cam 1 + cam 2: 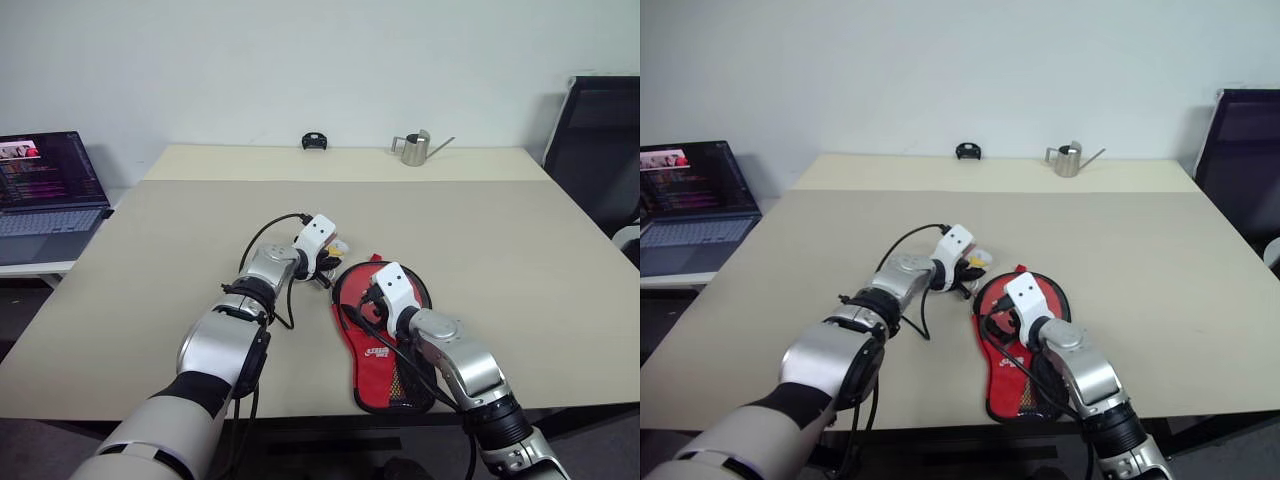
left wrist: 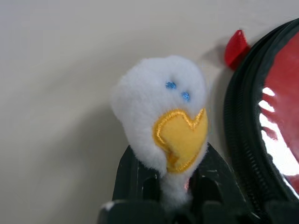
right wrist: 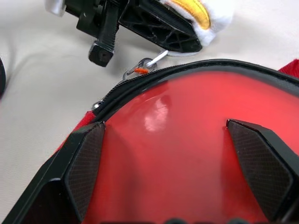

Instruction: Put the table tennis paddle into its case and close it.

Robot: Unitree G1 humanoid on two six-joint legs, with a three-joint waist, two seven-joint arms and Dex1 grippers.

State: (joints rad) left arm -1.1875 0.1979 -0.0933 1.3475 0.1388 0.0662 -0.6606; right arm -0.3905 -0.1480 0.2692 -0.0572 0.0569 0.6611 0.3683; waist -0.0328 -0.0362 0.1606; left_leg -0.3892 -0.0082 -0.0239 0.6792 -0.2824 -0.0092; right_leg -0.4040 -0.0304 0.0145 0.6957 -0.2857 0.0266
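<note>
Apparently one paddle (image 3: 187,140) in one case (image 1: 385,385), one plush charm (image 2: 163,116), two tools.

From the head I can't see the paddle's (image 3: 187,154) handle; my right arm covers the case's (image 1: 385,385) middle. In the right wrist view the blade runs off the edges at three and six o'clock. The plush bird's (image 2: 163,116) lower part is buried between the left fingers (image 2: 133,175). The small black object (image 1: 314,141) at twelve o'clock is too tiny to name.
</note>
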